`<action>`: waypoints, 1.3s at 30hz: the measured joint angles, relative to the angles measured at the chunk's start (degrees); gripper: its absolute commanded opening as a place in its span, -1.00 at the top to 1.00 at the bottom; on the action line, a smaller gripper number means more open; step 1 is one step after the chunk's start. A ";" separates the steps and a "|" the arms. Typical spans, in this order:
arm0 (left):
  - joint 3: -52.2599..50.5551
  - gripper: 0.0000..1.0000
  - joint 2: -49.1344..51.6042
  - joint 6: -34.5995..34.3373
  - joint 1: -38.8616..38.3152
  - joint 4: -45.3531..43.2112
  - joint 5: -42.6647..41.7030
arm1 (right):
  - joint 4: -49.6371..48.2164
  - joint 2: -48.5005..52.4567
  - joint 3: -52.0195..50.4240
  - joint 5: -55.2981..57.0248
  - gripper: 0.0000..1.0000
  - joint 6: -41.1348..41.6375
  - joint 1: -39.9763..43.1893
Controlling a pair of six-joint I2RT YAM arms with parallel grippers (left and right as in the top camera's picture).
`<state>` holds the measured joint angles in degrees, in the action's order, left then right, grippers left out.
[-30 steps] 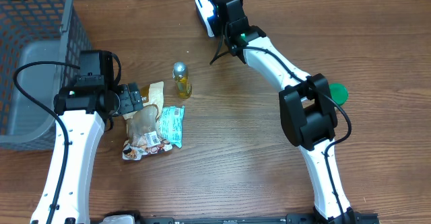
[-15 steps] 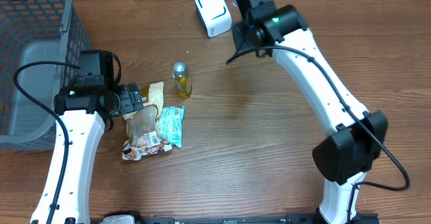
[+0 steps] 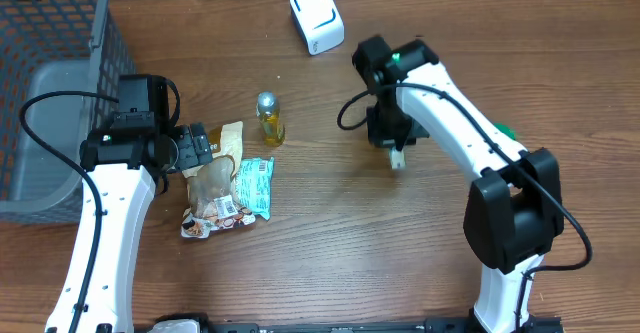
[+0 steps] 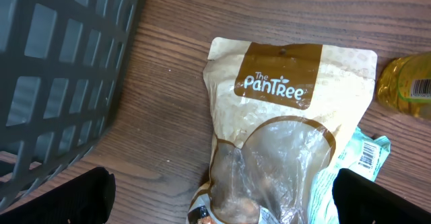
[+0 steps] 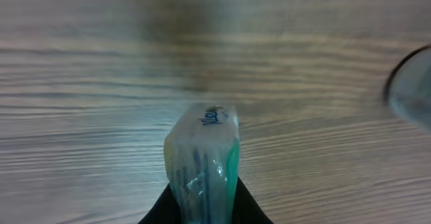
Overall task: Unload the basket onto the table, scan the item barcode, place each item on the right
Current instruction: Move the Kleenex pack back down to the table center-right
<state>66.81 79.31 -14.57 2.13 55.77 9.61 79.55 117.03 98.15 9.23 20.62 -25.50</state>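
My right gripper (image 3: 394,145) hangs over the middle of the table, shut on a small clear, green-edged packet (image 5: 202,155) that sticks out past its fingertips (image 3: 397,159). The right wrist view shows that gripper (image 5: 204,207) pinching the packet's lower end above bare wood. A white scanner (image 3: 317,18) lies at the back, well apart from the packet. My left gripper (image 3: 200,149) is open over a tan PanTree snack bag (image 4: 283,130); in the left wrist view the gripper (image 4: 232,200) has one finger on each side of the bag without touching it.
A grey basket (image 3: 50,83) fills the far left, and its wall (image 4: 60,69) is close to the left gripper. A small bottle of yellow liquid (image 3: 268,119) and a teal wrapper (image 3: 254,185) lie by the snack bag. A green round object (image 3: 501,134) peeks from behind the right arm.
The right arm has swung away from the white scanner at the back, toward the table's middle and nearer the front, carrying the packet. The left arm has not moved.
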 measured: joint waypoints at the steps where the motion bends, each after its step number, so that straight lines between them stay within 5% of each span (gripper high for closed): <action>1: 0.00 -0.99 0.00 0.00 0.00 0.02 0.00 | -0.72 0.07 -1.46 -0.02 0.73 0.11 0.02; 11: 0.00 -0.99 0.00 0.00 0.00 0.02 -0.02 | -4.57 0.63 -8.09 0.24 0.55 0.46 0.39; 19: 0.00 -0.99 0.00 0.00 0.00 0.02 -0.02 | -5.44 0.63 -8.13 0.92 -0.25 0.94 0.66; 29: 0.00 -0.99 0.00 0.00 0.00 0.02 0.00 | -7.87 0.63 -8.13 1.29 -0.27 0.61 0.68; 39: 0.00 -0.99 0.00 0.00 0.00 0.00 -0.02 | -20.63 0.63 -8.17 0.46 -0.25 0.33 0.70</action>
<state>66.81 79.31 -14.57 2.13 55.77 9.58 58.92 117.67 89.97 9.69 20.95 -24.80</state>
